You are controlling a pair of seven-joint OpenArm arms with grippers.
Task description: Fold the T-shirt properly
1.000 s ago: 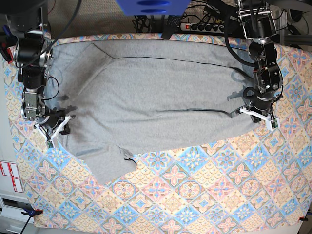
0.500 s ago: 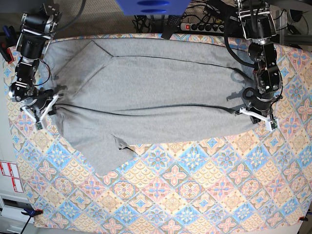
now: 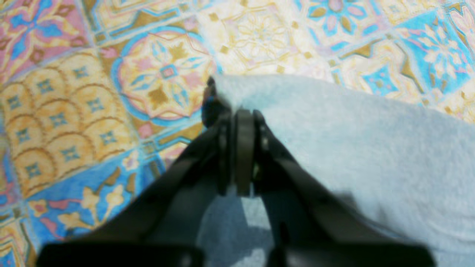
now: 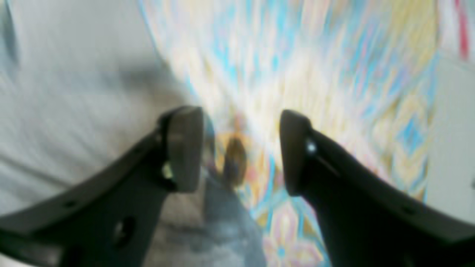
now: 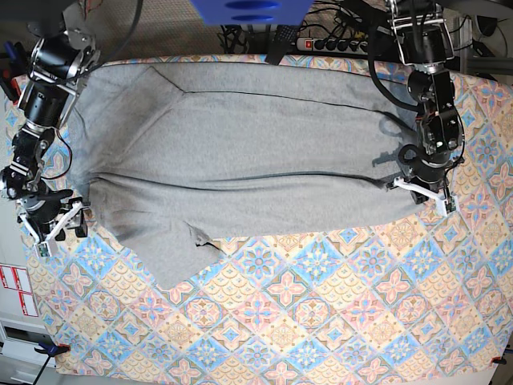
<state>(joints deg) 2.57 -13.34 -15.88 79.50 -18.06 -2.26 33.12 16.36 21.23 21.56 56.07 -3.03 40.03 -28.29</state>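
The grey T-shirt lies spread across the far half of the patterned table, with a sleeve pointing toward the front. At the shirt's right end, my left gripper is shut on the shirt; the left wrist view shows its jaws pinching a corner of the cloth. My right gripper stands open just off the shirt's left edge. In the blurred right wrist view nothing is between its fingers, and the shirt lies to the left.
The tablecloth has a blue, orange and pink tile pattern. A power strip and cables lie behind the table's far edge. A blue object hangs at top centre. The table's left edge is close to my right gripper.
My right gripper has opened, let go of the shirt's left edge and moved toward the front-left. The shirt's left side now lies flatter. The left arm has not moved.
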